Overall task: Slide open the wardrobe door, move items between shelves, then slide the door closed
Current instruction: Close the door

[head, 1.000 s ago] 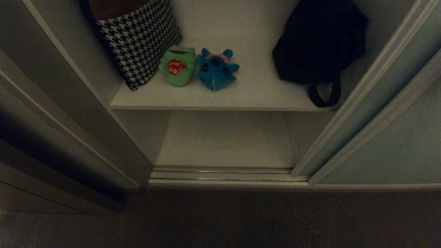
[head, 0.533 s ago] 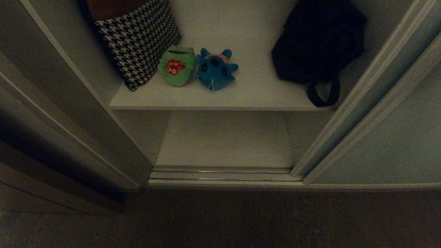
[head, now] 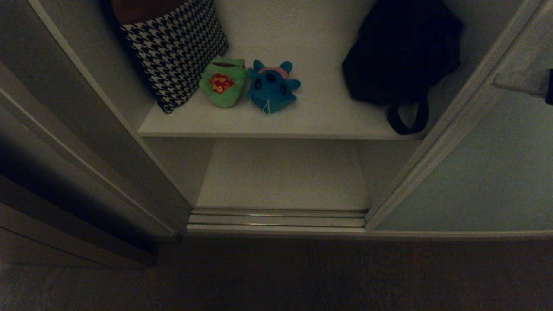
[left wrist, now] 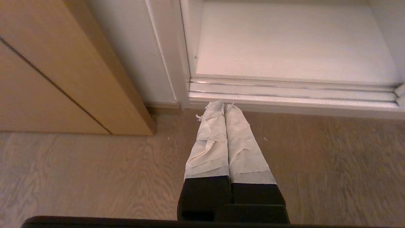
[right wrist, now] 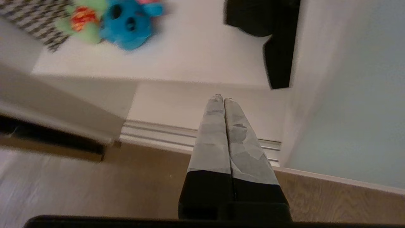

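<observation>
Sliding wardrobe door (head: 466, 172) stands pushed off to my right, and compared with a second ago its silvery front edge has travelled left over the opening, so only one panel edge now lines the opening where two showed before. I read that as the closing step under way. My right gripper (right wrist: 223, 98) has its taped jaws pressed together, holding nothing; from its wrist view it hangs in front of the ribbed rails (head: 276, 218), pointing into the opening, and in the head view a pale taped finger shows at the right edge, over the door panel. The left gripper (left wrist: 223, 104) sits parked low by the floor (left wrist: 95, 177) near the left end of the rails, jaws together and empty. Both items lie on the upper shelf (head: 319, 116): the green frog (head: 222, 83) touching the blue creature (head: 271, 86), with the houndstooth cushion (head: 173, 47) just to their left and the black bag (head: 402, 52) well apart on the right. The lower shelf (head: 283, 175) has nothing on it that I can see. My judgement is that the next move is sliding the door further left to close it, with the right jaws kept together.
</observation>
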